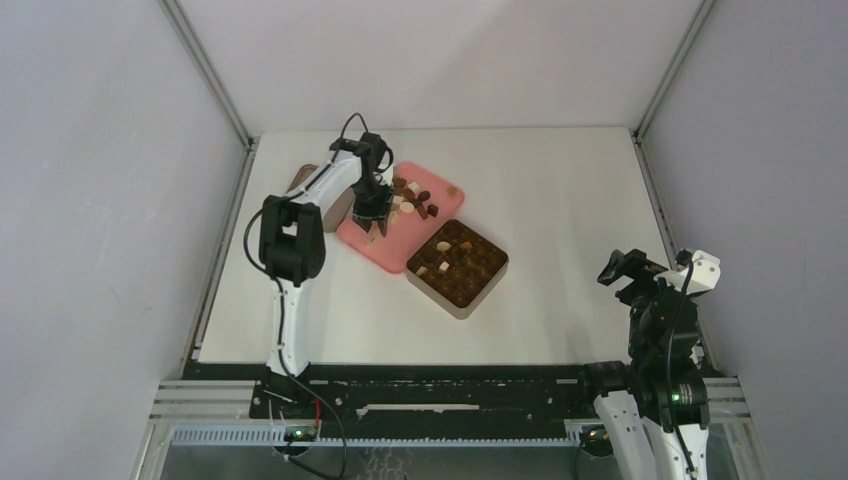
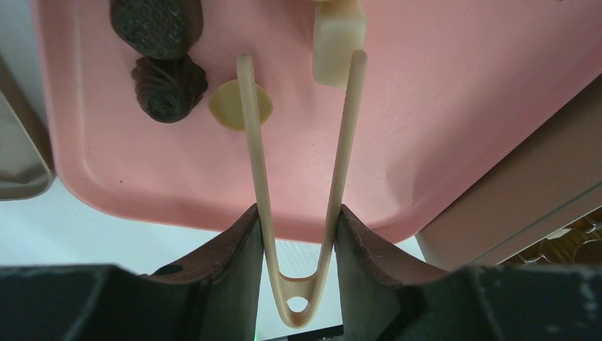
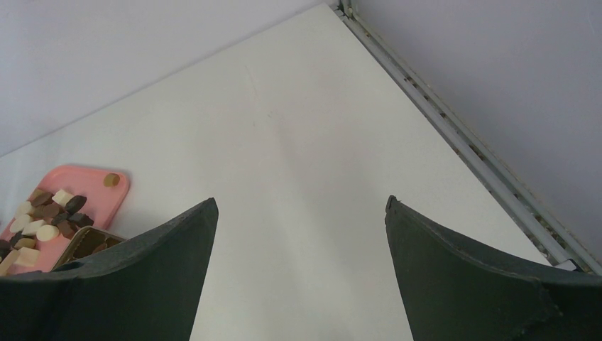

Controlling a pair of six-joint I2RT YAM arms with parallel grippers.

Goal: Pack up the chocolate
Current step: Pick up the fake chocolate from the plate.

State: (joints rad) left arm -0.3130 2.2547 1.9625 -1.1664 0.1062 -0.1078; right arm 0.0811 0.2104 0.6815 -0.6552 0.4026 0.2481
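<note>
Pink tray underneath. Clamps thin wooden tongs in left pincer, tips apart by cream chocolate. Holds right pincer wide apart over bench, empty.

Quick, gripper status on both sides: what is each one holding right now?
Left gripper: closed on the wooden tongs, over the pink tray.
Right gripper: open, holding nothing.

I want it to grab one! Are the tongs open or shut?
Open: the tongs spread in a V, tips well apart over the pink tray.
</note>
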